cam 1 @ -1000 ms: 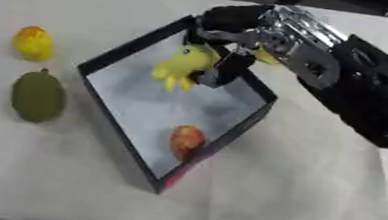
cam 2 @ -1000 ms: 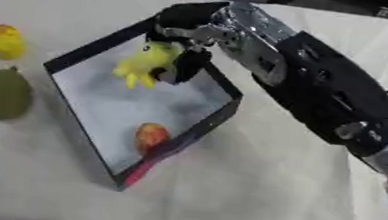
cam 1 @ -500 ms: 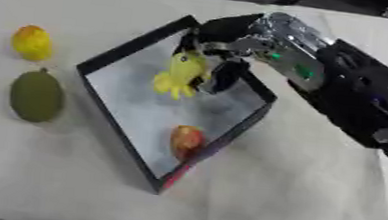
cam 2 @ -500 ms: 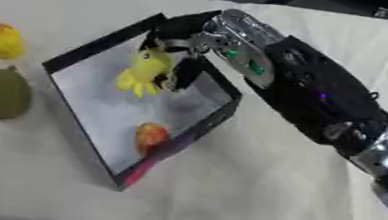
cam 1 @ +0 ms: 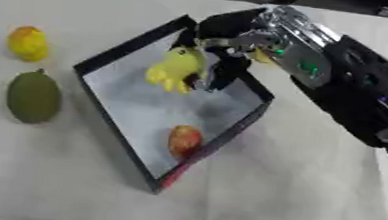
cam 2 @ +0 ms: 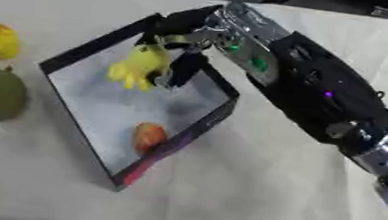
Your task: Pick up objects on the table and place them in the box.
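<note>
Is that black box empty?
No. A reddish-orange fruit already lies inside the box, near its lower corner.

A yellow toy [cam 1: 177, 69] hangs over the black box [cam 1: 109, 119]. A red-orange fruit [cam 1: 184, 139] lies inside. A yellow fruit [cam 1: 27, 43] and a green fruit [cam 1: 33, 96] sit left of it.

Right arm enters from the right edge and runs diagonally up and leftward, forearm black with a silver wrist section. Right hand [cam 1: 225, 39] sits at the arm's far end, palm turned down and to the left, fingers [cam 1: 221, 74] curled downward and closed around a small item beneath the palm. Left arm and left hand appear in neither view.
</note>
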Robot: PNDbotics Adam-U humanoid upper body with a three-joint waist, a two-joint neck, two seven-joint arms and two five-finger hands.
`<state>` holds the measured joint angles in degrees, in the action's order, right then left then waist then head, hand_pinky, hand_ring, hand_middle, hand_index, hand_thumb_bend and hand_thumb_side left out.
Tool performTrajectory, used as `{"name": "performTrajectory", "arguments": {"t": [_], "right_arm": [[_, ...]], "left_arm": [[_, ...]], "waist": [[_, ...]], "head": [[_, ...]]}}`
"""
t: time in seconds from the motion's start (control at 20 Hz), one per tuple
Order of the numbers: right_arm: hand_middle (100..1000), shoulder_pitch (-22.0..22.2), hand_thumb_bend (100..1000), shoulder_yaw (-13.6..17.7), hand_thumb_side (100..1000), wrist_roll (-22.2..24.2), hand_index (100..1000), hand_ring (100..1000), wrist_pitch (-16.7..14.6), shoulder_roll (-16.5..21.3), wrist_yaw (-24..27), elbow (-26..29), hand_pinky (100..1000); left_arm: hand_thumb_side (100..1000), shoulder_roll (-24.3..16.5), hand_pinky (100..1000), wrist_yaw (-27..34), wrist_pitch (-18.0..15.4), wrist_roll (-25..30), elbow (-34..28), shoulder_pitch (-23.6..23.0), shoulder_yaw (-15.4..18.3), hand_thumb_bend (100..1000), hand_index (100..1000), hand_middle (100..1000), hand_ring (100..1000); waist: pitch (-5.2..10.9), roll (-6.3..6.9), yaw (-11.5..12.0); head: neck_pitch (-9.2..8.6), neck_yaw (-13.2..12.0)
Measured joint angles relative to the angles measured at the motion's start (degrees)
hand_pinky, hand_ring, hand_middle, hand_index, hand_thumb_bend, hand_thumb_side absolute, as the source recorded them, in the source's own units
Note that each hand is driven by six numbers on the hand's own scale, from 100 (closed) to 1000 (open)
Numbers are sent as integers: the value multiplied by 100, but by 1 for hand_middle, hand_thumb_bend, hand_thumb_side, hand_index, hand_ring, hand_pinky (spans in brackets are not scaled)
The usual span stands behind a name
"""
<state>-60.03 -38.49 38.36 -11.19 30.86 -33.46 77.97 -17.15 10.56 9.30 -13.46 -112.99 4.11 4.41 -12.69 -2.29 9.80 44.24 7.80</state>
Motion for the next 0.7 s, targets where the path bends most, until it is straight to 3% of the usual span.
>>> {"name": "performTrajectory", "arguments": {"t": [0.05,0.1,0.15,0.2,0.35,0.6,0.65,0.7], "right_arm": [[884,0,268,18,447,9,961,951,14,46,41,53,953],[879,-1,358,37,568,21,958,950,23,94,78,111,960],[878,-1,376,47,659,40,956,948,28,143,112,169,964],[876,-1,337,67,699,61,956,945,30,186,148,220,968],[882,-2,253,119,669,113,962,939,67,301,253,347,977],[878,-1,202,226,650,126,965,932,225,450,495,507,986],[879,0,146,250,657,111,966,931,269,478,543,526,987],[878,0,190,278,645,83,966,931,319,508,588,537,987]], "left_arm": [[936,0,885,0,0,-1,0,-2,0,138,831,741,723],[936,0,885,0,0,-1,0,-3,1,138,831,741,722],[936,0,885,0,0,-1,0,-3,1,138,831,741,722],[936,0,885,0,0,-1,0,-3,1,137,831,741,722],[936,1,885,0,0,-1,0,-5,1,136,831,741,722],[937,2,886,0,0,-1,0,-7,2,135,831,741,722],[937,3,885,0,0,-1,0,-7,2,135,831,740,722],[937,3,885,0,0,-1,0,-8,2,136,831,740,722]], "waist": [[0,0,-8],[0,0,-18],[0,0,-24],[0,0,-26],[0,1,-33],[0,2,-40],[0,2,-41],[0,2,-41]], "head": [[0,0],[0,-1],[0,-1],[0,-1],[0,0],[0,22],[0,30],[0,40]]}}
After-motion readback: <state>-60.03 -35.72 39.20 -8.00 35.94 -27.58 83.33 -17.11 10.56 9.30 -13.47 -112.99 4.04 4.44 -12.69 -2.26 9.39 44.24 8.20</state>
